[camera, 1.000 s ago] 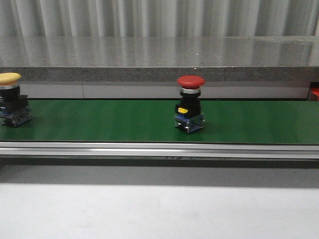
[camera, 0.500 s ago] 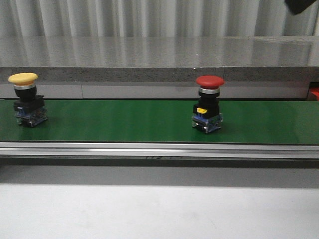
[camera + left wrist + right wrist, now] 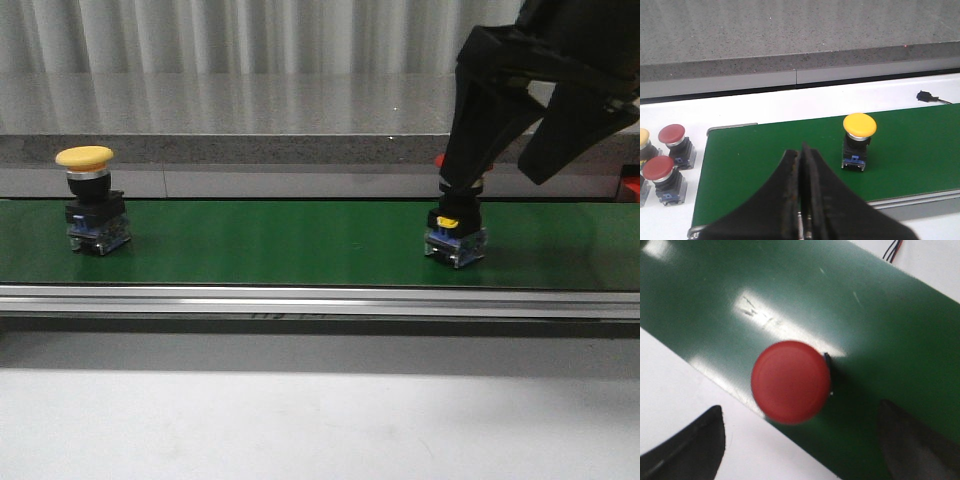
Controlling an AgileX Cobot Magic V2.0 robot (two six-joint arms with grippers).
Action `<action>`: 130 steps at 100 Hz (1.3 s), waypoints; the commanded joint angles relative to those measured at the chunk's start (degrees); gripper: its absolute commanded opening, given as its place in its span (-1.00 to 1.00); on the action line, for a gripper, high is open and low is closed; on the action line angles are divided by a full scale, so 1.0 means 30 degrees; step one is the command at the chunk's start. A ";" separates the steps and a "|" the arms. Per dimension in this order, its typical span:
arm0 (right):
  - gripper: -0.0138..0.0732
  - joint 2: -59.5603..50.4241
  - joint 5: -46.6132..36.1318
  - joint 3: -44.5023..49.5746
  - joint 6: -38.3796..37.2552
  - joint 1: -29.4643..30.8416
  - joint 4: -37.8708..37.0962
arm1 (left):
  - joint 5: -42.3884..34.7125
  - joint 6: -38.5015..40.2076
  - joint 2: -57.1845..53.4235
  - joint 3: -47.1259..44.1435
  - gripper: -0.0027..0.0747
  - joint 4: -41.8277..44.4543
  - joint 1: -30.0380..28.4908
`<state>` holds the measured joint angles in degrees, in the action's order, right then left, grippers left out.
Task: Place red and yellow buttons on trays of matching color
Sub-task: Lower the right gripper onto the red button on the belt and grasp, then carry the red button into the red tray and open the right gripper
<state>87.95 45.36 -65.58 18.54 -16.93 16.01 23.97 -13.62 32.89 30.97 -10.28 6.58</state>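
Care is needed as the spread right pincer (image 3: 515,165) is lowered around the red button (image 3: 790,382), which stands on the green belt (image 3: 260,245); the cap should be centred between both fingers before closing. The left pincer (image 3: 801,200) is pressed together, near the yellow button (image 3: 859,141). Beyond the belt, a grey stone ledge (image 3: 250,110) and corrugated wall (image 3: 250,35) are seen.

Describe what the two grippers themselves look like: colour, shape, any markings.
Both are matte black with no visible markings or cables. The right gripper has two broad, angular fingers that taper downward. The left gripper has wedge-shaped fingers narrowing to thin tips, their inner edges looking worn and brownish.
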 commanded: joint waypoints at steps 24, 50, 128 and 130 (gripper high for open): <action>0.18 0.1224 -0.1121 -0.1264 0.0522 0.0029 0.0280 | -0.1445 0.0174 0.0006 0.0515 -0.98 -0.0155 0.0114; -0.50 0.1144 0.1797 -0.3965 0.0486 0.1579 0.0280 | -0.1445 0.0174 0.0006 0.0515 -0.98 -0.0155 0.0114; -0.50 1.0456 0.1907 -1.5428 -0.0569 1.3495 0.0785 | -0.1445 0.0174 0.0006 0.0515 -0.98 -0.0155 0.0114; -0.50 1.0591 0.1907 -1.5523 -0.0569 1.3515 0.0785 | -0.1445 0.0174 0.0006 0.0515 -0.98 -0.0155 0.0114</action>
<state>121.02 52.27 -108.41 17.10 22.93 16.55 23.71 -13.62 32.89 30.97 -10.28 6.58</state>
